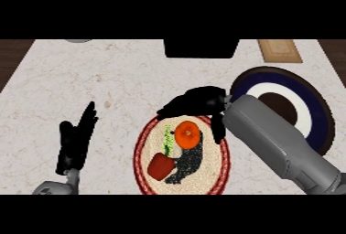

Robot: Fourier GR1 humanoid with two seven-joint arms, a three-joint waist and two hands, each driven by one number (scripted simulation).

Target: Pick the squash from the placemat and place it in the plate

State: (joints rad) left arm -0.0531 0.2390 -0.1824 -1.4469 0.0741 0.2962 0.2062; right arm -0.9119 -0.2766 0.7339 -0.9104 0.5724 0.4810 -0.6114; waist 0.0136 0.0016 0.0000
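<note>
Right hand (196, 104) is hovering over the placemat's (145, 137) far edge, fingers curling downward around nothing, lining up on the orange squash (187, 132) sitting mid-mat; the plate (317, 114) is waiting alongside.

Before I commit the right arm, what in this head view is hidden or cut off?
- Round red-rimmed woven placemat: its upper right rim lies under the right robot hand.
- Round dark blue and white plate: the grey right forearm covers its lower left.
- Orange round squash: contact with the hand's fingers cannot be told.
- Black box and tan board: cut by the top edge.
</note>
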